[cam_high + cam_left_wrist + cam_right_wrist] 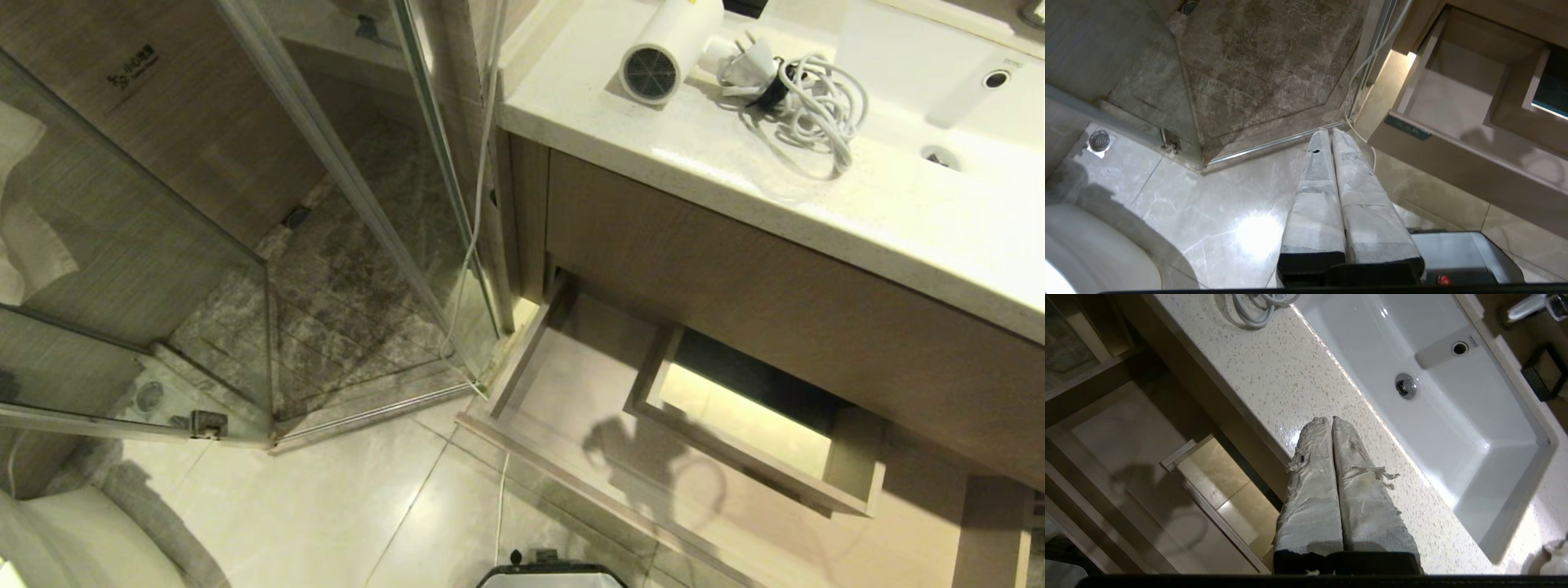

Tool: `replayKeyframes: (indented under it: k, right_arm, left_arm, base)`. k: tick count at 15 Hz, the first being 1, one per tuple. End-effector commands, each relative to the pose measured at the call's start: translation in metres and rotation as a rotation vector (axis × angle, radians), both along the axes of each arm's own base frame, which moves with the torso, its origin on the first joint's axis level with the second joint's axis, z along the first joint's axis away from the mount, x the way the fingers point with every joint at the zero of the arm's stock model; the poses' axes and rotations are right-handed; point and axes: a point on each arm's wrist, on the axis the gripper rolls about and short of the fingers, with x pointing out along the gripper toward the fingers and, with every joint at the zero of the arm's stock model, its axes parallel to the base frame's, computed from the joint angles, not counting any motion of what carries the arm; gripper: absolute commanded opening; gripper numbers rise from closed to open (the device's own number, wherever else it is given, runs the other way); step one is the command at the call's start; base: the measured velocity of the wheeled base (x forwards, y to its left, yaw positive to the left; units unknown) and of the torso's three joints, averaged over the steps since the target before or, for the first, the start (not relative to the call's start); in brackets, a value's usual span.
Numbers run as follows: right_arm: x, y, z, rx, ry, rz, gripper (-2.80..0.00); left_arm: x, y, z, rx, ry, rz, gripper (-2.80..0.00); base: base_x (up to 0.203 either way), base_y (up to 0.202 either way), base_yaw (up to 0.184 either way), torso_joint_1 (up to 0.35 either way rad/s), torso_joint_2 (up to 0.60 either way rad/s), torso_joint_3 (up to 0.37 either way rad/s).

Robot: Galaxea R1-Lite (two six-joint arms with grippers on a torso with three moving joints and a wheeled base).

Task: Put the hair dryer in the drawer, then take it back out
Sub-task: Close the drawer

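The white hair dryer [665,45] lies on the speckled vanity counter [735,171], its grey grille end facing the counter's front edge. Its bundled white cord [804,102] rests beside it toward the basin, and a loop of the cord [1257,306] also shows in the right wrist view. Below the counter the wood-grain drawer [526,351] stands pulled open, with a boxed cutout [751,416] inside and nothing else in it. My right gripper [1330,419] is shut and holds nothing, above the counter's front strip beside the basin. My left gripper [1330,130] hangs shut over the floor, left of the drawer [1453,163].
A white basin [939,98] fills the counter's right part. A glass shower enclosure [326,163] stands to the left of the vanity. A white toilet [49,531] sits at the lower left. My base [551,576] is just in front of the drawer.
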Motion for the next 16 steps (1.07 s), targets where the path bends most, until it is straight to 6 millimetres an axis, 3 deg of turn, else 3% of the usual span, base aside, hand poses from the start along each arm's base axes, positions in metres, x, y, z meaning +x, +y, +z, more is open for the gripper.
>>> replayKeyframes:
  k: [1, 16]
  right_arm:
    - [-0.0097, -0.0020, -0.0077, -0.003, -0.017, -0.030, -2.80]
    - [-0.0173, -0.0026, -0.0115, 0.036, -0.056, -0.037, -2.80]
  left_arm:
    - [0.0000, 0.0000, 0.0000, 0.000, 0.000, 0.000, -2.80]
    - [0.0001, 0.0000, -0.0004, 0.000, 0.002, 0.000, -2.80]
  base:
    - [0.000, 0.000, 0.000, -0.286, 0.05, -0.244]
    - [0.000, 0.000, 0.000, -0.245, -0.04, -0.287]
